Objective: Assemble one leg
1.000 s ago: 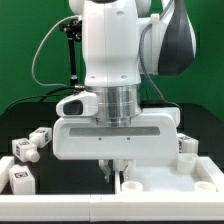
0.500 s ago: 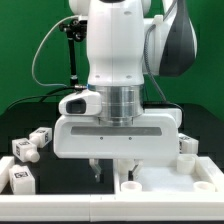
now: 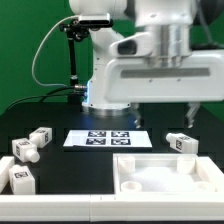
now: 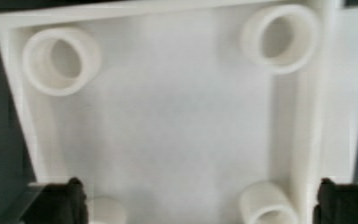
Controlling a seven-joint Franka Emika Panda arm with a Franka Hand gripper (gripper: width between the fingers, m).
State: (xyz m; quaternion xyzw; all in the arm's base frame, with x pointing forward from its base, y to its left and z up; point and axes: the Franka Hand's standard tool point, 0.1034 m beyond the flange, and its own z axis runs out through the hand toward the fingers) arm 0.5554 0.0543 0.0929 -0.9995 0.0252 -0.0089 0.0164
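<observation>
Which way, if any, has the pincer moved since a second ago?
Yes. The pincer has risen and shifted toward the exterior view's right, uncovering the marker board it hung in front of.

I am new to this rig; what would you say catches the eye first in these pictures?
The big white arm dominates the upper exterior view, its open claw hanging above the wide white tray at the exterior view's lower right. The marker board lies mid-table, with three legs at that view's left and a fourth leg at its right.
</observation>
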